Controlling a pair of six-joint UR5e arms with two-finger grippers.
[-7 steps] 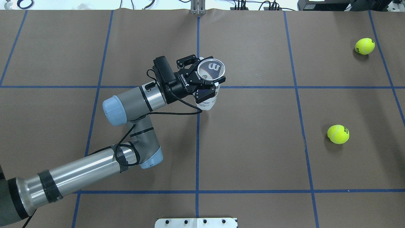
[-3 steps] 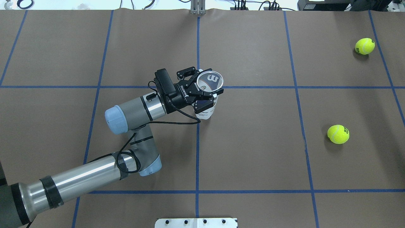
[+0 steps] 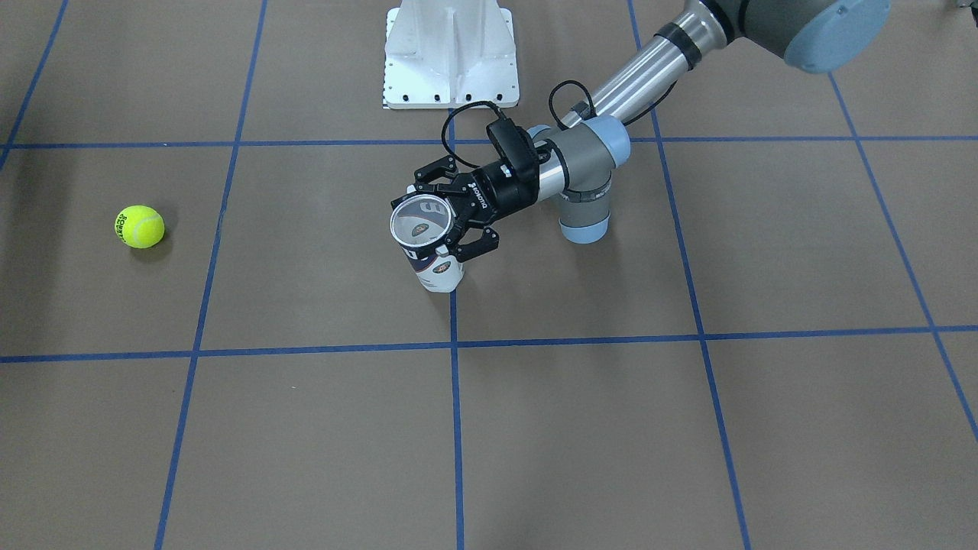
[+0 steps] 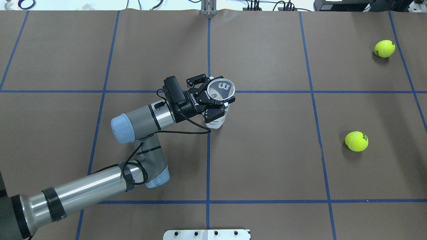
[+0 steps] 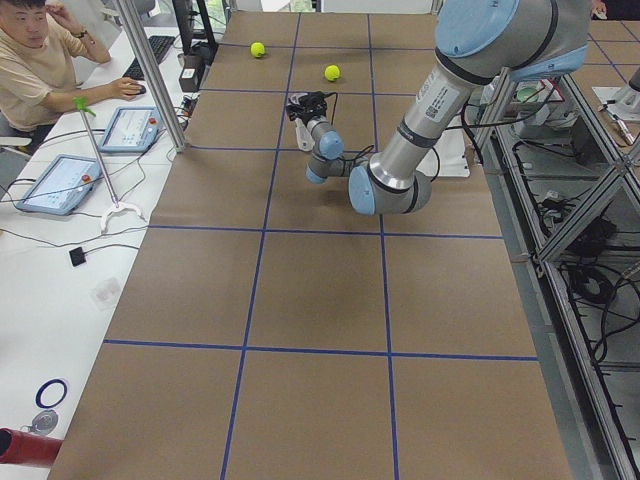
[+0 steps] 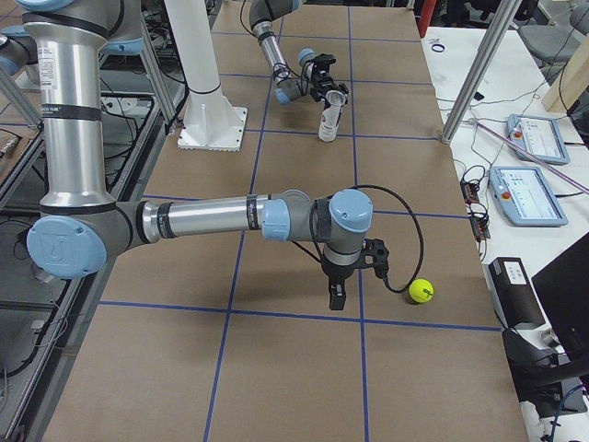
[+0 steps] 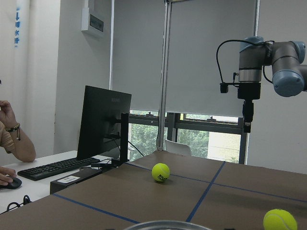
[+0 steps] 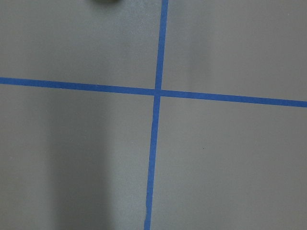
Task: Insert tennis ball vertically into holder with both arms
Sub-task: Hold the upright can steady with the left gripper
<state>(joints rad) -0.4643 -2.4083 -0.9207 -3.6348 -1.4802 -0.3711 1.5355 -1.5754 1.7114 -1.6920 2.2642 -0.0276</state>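
Note:
My left gripper is shut on the holder, a clear can with a white and navy label, just below its metal rim. It holds the can upright with the mouth up, near the table's middle line. The can's rim shows at the bottom of the left wrist view. Two tennis balls lie on the right side of the table, a nearer ball and a farther ball. My right gripper points down above the table beside the ball, apart from it. I cannot tell whether it is open.
The brown table cover carries a grid of blue tape lines. The white pedestal base stands at the robot's side of the table. An operator sits at a side desk with tablets and a monitor.
My left gripper has carried the holder a short way toward the robot's side of the table, still upright. Both balls have stayed where they were.

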